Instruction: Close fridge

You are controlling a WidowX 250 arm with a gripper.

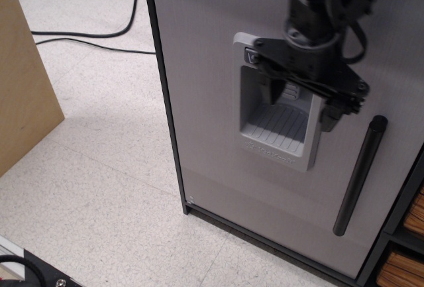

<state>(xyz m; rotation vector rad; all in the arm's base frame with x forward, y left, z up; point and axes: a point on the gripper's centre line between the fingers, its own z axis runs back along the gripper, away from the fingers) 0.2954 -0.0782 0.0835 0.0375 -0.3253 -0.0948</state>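
The fridge (pixel 212 134) fills the right half of the view, its large light-grey door facing the camera with the recessed dispenser panel (pixel 278 124) in the middle and the black bar handle (pixel 360 175) to the right of it. By the look of it the door lies nearly flush with the cabinet: only a thin dark strip of frame shows along the door's right edge, so I judge the closing almost done, with perhaps a last press left to seat it. Whether it is fully latched cannot be told from here.

The tool (pixel 301 95) hangs in front of the dispenser panel's upper part, covering its buttons; its two fingers stand well apart, spread wide and holding nothing. Whether it touches the door is unclear.

At the far right, open shelves (pixel 405 234) with tan contents sit beside the door. To the left a tan cardboard box (pixel 23 81) stands on the speckled floor (pixel 99 187), well apart from the door, and black cables (pixel 93 35) trail along the floor at the far side. Nothing appears to block the door's path.
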